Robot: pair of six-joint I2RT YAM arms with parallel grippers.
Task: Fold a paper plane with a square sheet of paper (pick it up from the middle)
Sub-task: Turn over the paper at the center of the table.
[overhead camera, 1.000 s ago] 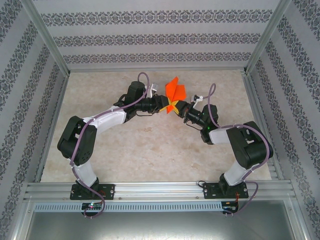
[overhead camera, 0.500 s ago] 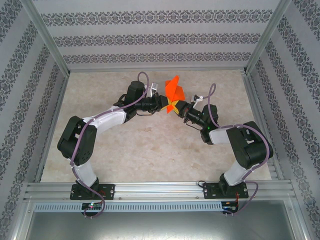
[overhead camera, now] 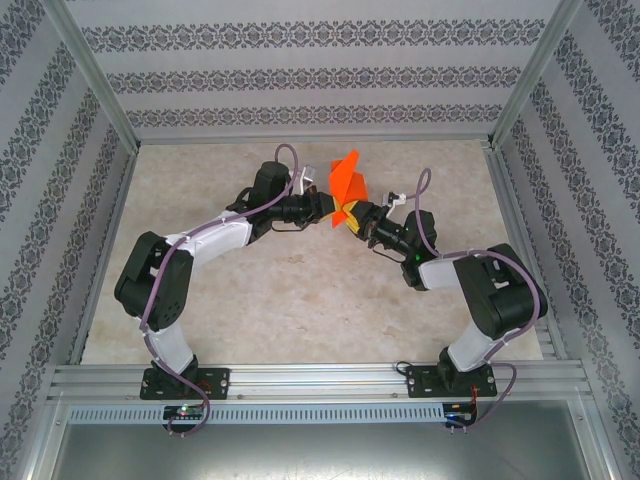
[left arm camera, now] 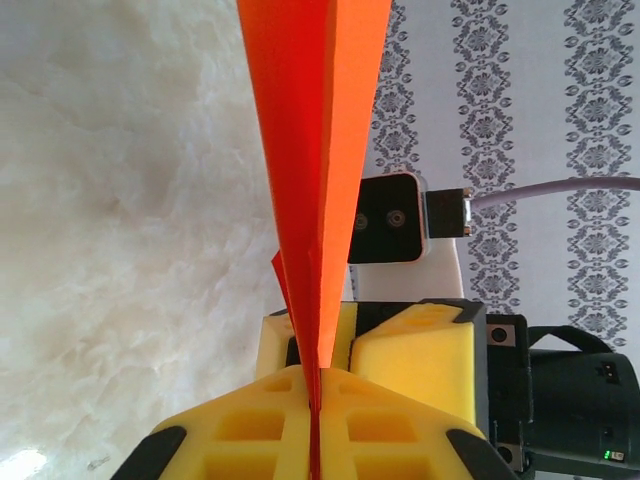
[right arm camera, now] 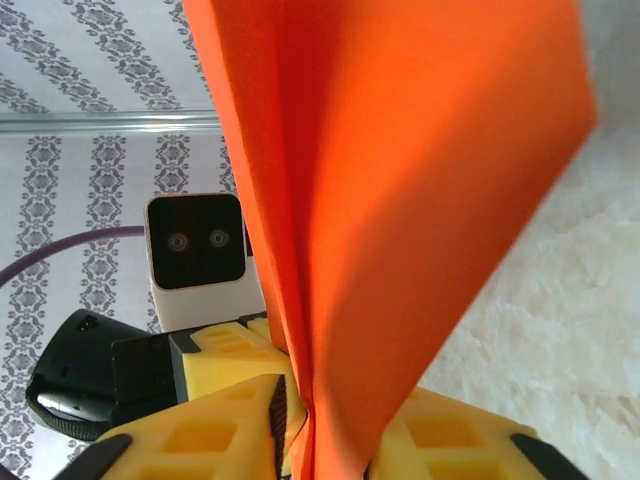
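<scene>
The orange-red square sheet of paper [overhead camera: 350,180] is folded in layers along a centre crease, a rough paper plane shape standing up above the table's middle. My left gripper [overhead camera: 335,208] reaches it from the left and is shut on its lower edge [left arm camera: 315,400]; the paper [left arm camera: 320,150] rises as a narrow wedge from between the yellow pads. My right gripper [overhead camera: 357,215] faces it from the right. Its jaws [right arm camera: 340,430] stand slightly apart with the paper [right arm camera: 400,200] hanging loosely between them. The two grippers are almost touching.
The marble-patterned table [overhead camera: 300,300] lies well below the paper. Patterned walls [overhead camera: 320,75] and metal frame posts [overhead camera: 90,80] close in the back and sides. The right gripper's yellow fingers [left arm camera: 420,350] sit right behind mine in the left wrist view.
My left gripper has closed fully on the paper. The right gripper's jaws have parted a little. The paper and both arms have barely moved.
</scene>
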